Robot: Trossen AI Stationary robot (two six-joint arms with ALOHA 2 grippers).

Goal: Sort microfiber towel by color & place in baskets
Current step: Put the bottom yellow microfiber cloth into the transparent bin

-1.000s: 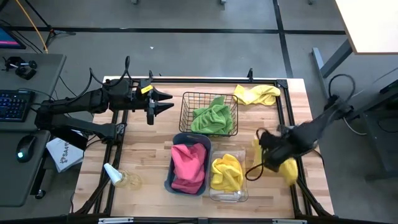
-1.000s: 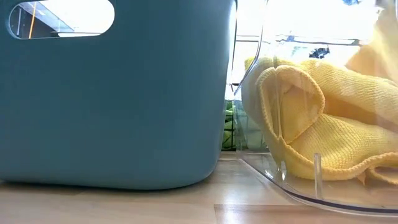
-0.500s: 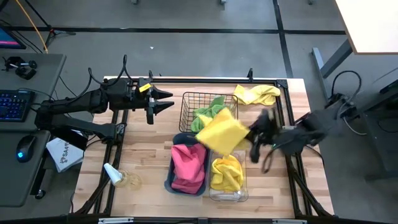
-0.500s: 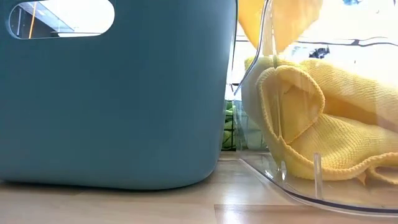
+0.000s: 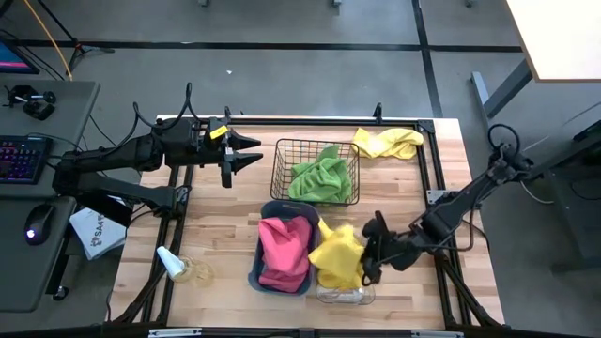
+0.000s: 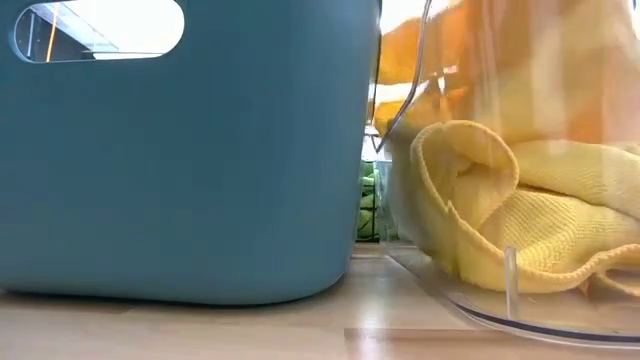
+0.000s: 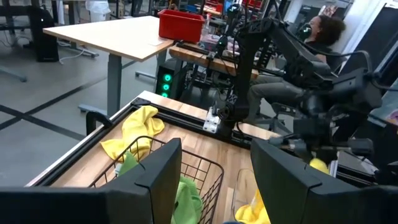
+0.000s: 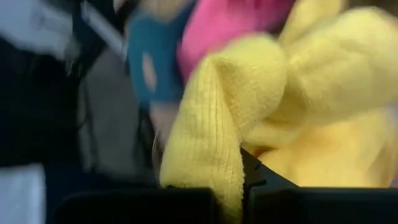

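Observation:
My right gripper (image 5: 368,259) is over the clear bin (image 5: 349,295) at the near side, shut on a yellow towel (image 5: 338,255). Another yellow towel (image 6: 520,235) lies in that bin. The teal bin (image 5: 263,246) beside it holds a pink towel (image 5: 285,248). The black wire basket (image 5: 282,174) behind holds a lime green towel (image 5: 324,176). A third yellow towel (image 5: 387,143) lies flat on the table's far right corner. My left gripper (image 5: 246,155) waits open, left of the wire basket. My right gripper pinches a bunched fold of the yellow towel (image 8: 208,155) between its two fingers, with several layers in the hold. It reaches in from the table's right, slanting down. The towel hangs bunched beyond the fingers over the clear bin, and its lower part (image 6: 520,100) dips inside.
A small white-capped object (image 5: 177,265) lies on the table's near left. A white packet (image 5: 96,230) sits off the table's left edge, beside a desk with keyboard and mouse (image 5: 38,225). Bare wood lies left of the bins. A person (image 7: 323,31) sits beyond the far right corner.
My right gripper carried the yellow towel from the table's near right side up and leftward, where it flared out above the baskets. It then came down toward the near edge over the clear bin. The towel is now bunched and partly inside the bin.

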